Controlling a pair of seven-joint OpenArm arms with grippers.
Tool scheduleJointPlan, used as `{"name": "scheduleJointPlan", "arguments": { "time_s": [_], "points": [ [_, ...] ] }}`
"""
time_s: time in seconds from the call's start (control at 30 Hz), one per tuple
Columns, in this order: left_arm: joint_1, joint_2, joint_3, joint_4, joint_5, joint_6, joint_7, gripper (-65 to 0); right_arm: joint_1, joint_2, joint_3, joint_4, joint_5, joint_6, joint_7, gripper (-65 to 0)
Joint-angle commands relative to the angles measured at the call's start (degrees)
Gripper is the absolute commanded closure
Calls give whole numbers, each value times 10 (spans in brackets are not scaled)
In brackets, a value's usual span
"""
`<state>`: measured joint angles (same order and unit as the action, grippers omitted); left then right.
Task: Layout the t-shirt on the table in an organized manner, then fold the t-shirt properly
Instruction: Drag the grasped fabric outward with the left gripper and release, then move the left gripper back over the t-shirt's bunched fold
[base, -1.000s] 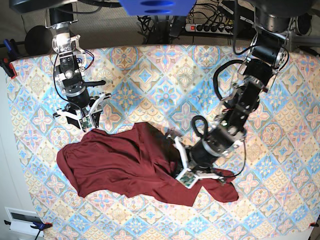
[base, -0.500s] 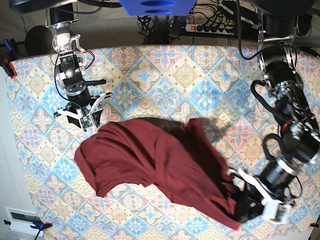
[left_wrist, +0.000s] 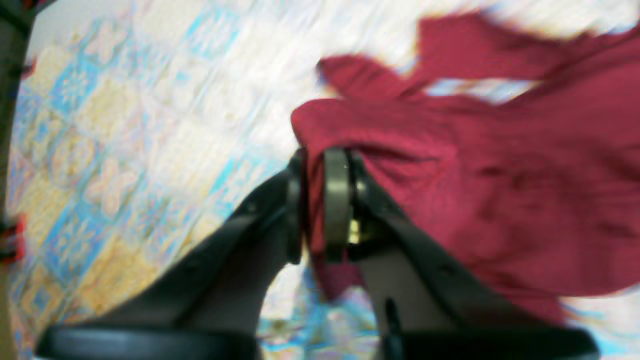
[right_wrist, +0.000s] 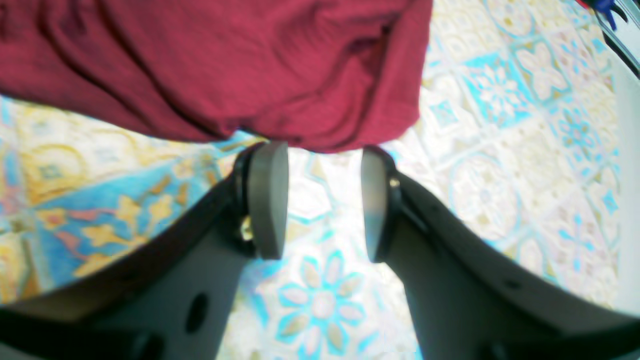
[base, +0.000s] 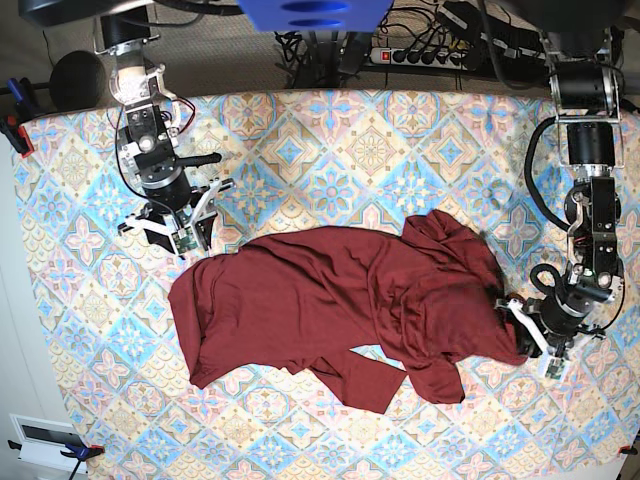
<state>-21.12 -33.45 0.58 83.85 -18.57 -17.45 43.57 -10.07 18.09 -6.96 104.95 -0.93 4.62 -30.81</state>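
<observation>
The t-shirt (base: 340, 305) lies spread but rumpled across the middle of the table (base: 330, 140), its wide hem end toward the base view's left and a bunched, folded-over heap toward the right. A loose flap, perhaps a sleeve, trails out along its near edge.

Over on the base view's right, the left gripper (base: 533, 338) is raised at the cloth's right-hand edge. Its wrist camera is blurred, but a fold of the maroon fabric (left_wrist: 450, 165) runs between the two pads (left_wrist: 336, 200), which stand close together on it, so it seems to be pinching the shirt there, though I can't swear how firmly.

On the base view's left, the right gripper (base: 185, 232) hangs just off the shirt's upper left corner. Its fingers (right_wrist: 270, 200) are spread apart with nothing between them, only patterned tablecloth (right_wrist: 320, 300) showing in the gap, and the edge of the shirt (right_wrist: 250, 65) lies just beyond the fingertips, near but not clearly touching.
</observation>
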Motion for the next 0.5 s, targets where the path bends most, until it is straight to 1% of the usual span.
{"name": "scheduleJointPlan", "arguments": {
  "time_s": [0.0,0.1,0.17,0.23,0.27,0.37,0.43,0.47],
  "points": [
    [-11,-11,-3,-13,9,0,-29,-105,7,4,2,10,2,0,15,-226],
    [-10,-11,-4,-61,60,4,-38,-173,8,4,2,10,2,1,15,-226],
    [-7,-11,-4,-67,68,4,-41,-223,8,4,2,9,2,1,15,-226],
    [2,-11,-4,-58,52,4,-38,-266,9,4,2,8,2,1,15,-226],
    [16,-12,-4,-49,39,4,-38,-270,10,4,2,7,2,1,15,-226],
    [85,-33,-3,33,-15,3,-22,-259,10,4,-5,7,2,1,15,-226],
    [144,-35,-4,118,-54,3,9,-252,11,4,-13,7,2,1,15,-226],
    [162,-35,-4,147,-64,3,19,-250,11,4,-13,5,2,1,15,-226]
  ]
}}
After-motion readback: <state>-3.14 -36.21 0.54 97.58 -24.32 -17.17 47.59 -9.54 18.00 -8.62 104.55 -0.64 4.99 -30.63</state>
